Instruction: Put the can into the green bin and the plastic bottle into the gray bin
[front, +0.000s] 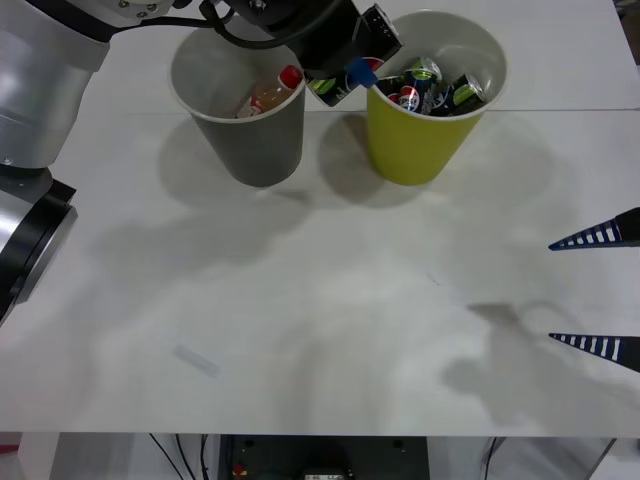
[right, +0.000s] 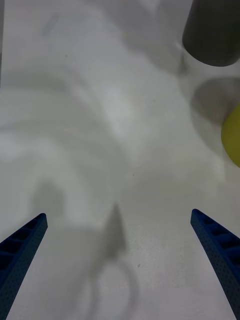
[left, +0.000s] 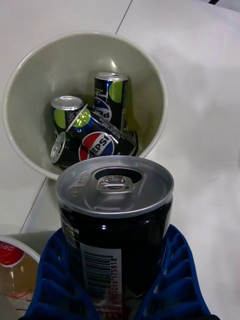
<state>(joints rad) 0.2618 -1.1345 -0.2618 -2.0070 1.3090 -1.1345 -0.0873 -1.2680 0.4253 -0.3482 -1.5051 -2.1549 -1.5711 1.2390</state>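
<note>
Can (left: 115, 220) in our left gripper (left: 120, 295): dark body, silver top with pull tab, blue ribbed fingers pinching its lower sides, held just short of the green bin (left: 150, 75). We judge it light, stiff but dentable, smooth and slippery, so a mid-body hold suits. A barcode shows on it. Inside the bin lie four dark cans, one reading PEPSI (left: 97, 145). The plastic bottle (front: 275, 92) rests in the gray bin (front: 250, 140). Our right gripper (front: 600, 290) waits spread over the table (front: 300, 330).
</note>
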